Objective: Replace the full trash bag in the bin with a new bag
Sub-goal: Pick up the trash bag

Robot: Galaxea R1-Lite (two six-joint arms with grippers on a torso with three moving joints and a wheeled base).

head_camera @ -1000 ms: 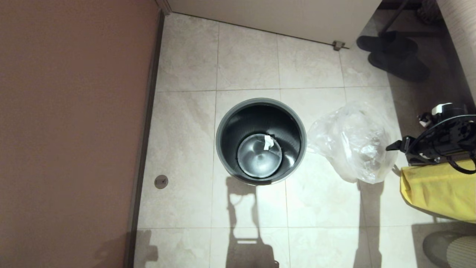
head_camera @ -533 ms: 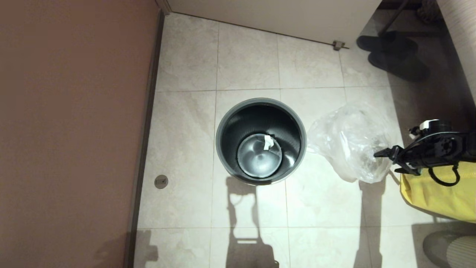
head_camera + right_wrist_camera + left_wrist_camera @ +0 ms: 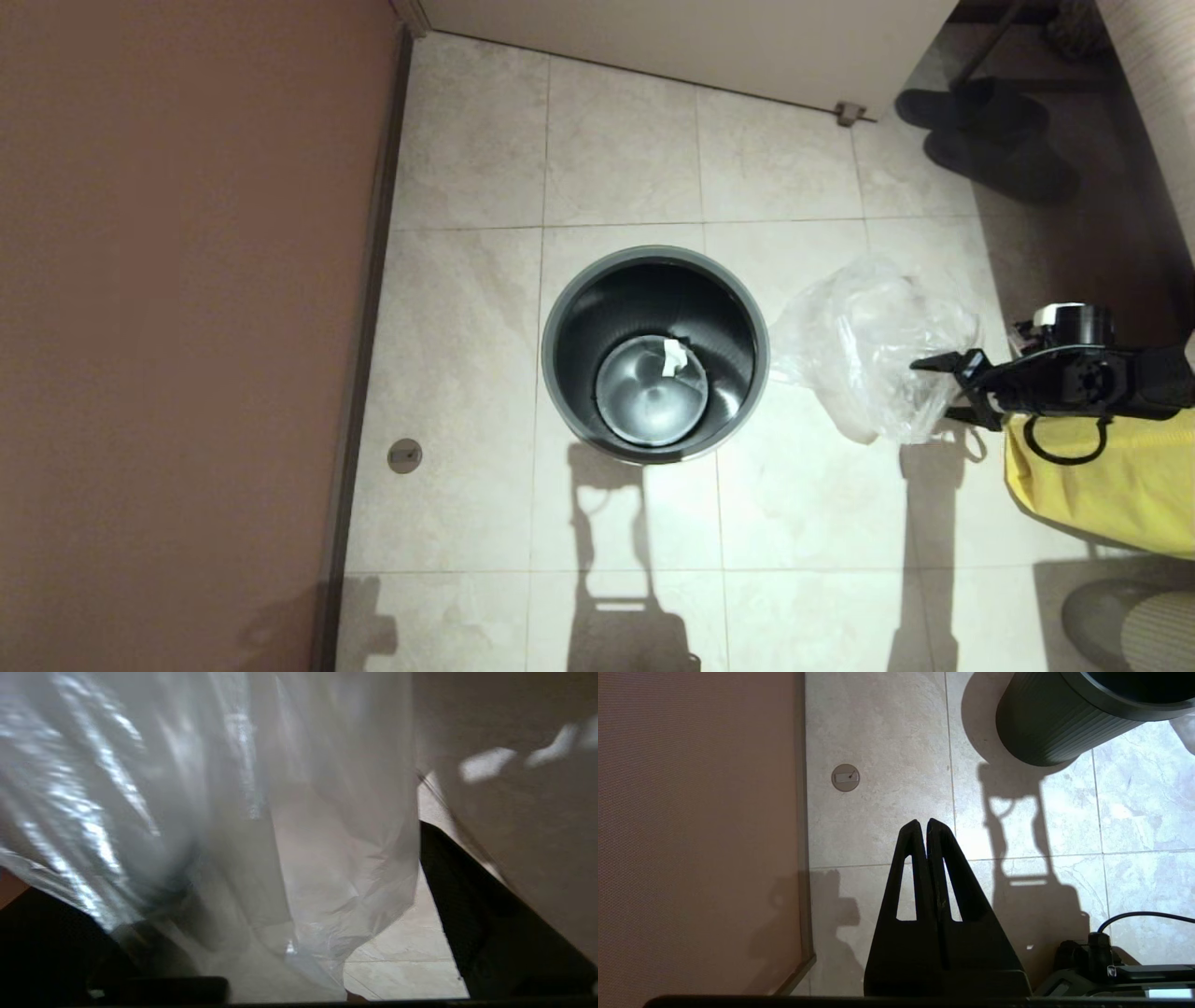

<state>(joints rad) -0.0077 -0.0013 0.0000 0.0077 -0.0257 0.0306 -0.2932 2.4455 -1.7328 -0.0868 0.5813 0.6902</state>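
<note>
The dark grey bin (image 3: 553,322) stands open on the tiled floor, its shiny bottom showing with a white scrap (image 3: 672,357) on it. The new bag (image 3: 868,350), clear and crinkly, lies on the floor right of the bin, touching its side. My right gripper (image 3: 945,389) is open at the bag's right edge, one finger above the plastic and one below it. The right wrist view shows the bag (image 3: 299,858) filling the gap of that gripper (image 3: 224,858). My left gripper (image 3: 923,822) is shut and empty, high near the brown wall, with the bin's ribbed wall (image 3: 1045,723) beyond it.
A yellow bag (image 3: 1102,485) sits on the floor at the right, under my right arm. Dark slippers (image 3: 999,140) lie at the back right. The brown wall (image 3: 187,327) runs along the left, with a round floor fitting (image 3: 404,455) beside it. A white door closes the back.
My right gripper has moved left toward the bin and onto the clear bag's right edge. The bag's right side has been pushed in and crumpled leftward.
</note>
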